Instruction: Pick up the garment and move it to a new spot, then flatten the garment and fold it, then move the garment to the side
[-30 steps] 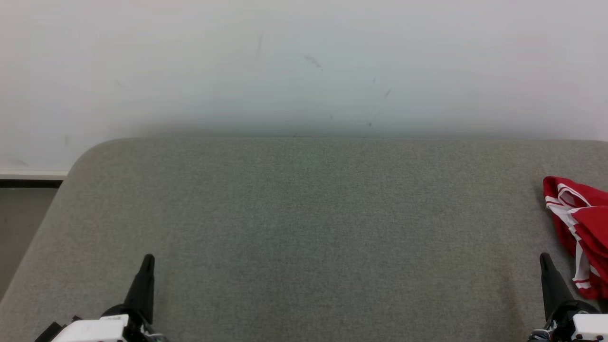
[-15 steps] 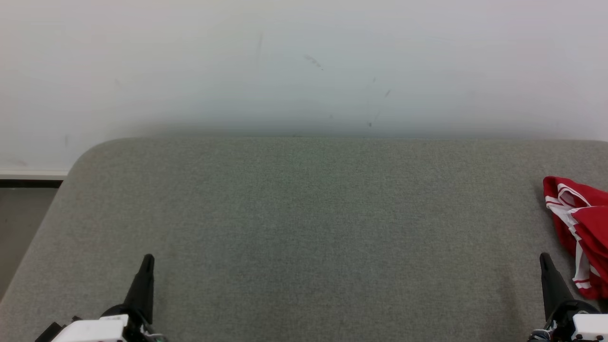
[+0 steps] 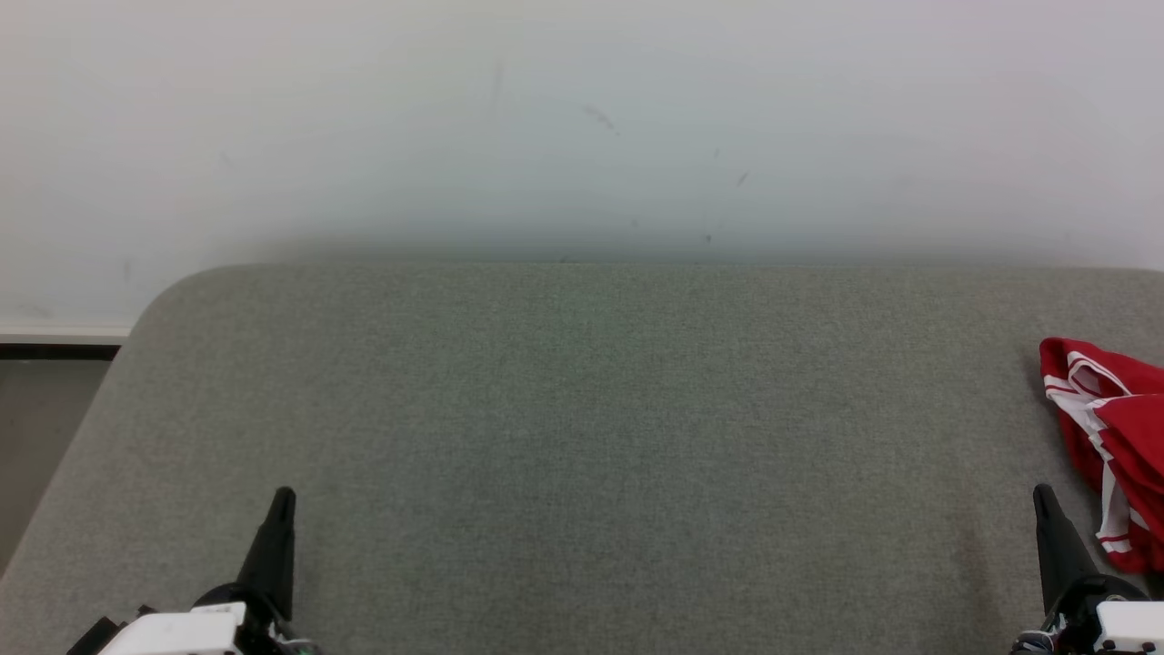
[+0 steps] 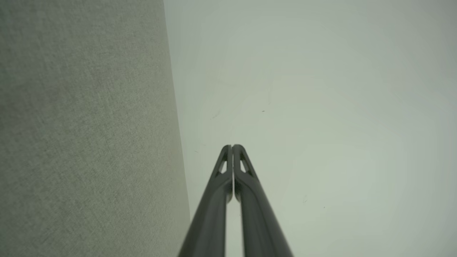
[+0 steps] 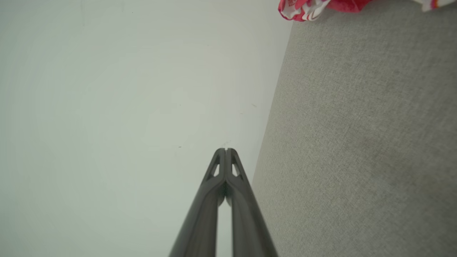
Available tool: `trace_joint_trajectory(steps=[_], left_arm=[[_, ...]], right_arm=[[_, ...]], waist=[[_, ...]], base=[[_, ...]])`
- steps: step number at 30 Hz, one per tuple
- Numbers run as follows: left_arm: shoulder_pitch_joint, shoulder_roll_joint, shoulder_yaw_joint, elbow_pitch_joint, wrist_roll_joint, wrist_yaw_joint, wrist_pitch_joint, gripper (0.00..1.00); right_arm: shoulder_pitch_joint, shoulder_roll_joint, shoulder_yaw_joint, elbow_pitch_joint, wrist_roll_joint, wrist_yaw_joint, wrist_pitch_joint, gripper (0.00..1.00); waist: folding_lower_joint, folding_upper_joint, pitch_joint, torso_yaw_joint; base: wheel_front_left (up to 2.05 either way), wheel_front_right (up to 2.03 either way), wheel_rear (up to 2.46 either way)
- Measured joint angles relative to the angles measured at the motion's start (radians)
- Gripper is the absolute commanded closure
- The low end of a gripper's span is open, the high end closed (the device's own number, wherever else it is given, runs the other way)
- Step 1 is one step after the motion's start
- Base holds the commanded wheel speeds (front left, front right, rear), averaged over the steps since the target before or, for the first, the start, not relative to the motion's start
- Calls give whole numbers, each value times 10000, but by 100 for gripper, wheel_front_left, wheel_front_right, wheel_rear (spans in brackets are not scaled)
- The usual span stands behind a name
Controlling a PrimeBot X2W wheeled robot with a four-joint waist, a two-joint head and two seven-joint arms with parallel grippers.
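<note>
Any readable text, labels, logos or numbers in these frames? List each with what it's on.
No text can be read anywhere.
Red and white garment: stripes only, no lettering showing on the visible part.
White wall: faint scuff marks, no writing.
Grey fabric surface: plain.

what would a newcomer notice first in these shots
The crumpled red and white garment stands out most, lying at the far right edge of the broad grey fabric surface in front of a white wall. Next come the left gripper and right gripper, both shut at the lower corners of the head view, the right one close beside the garment but apart from it.
</note>
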Motion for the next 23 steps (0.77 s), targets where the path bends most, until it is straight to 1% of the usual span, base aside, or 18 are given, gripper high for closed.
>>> trace_joint_trajectory(steps=[23], left_arm=[[-1,-12,23,2,10,0,12,100]], right_arm=[[0,0,2,0,0,0,0,100]], waist=[[0,0,0,0]], base=[[0,0,0]])
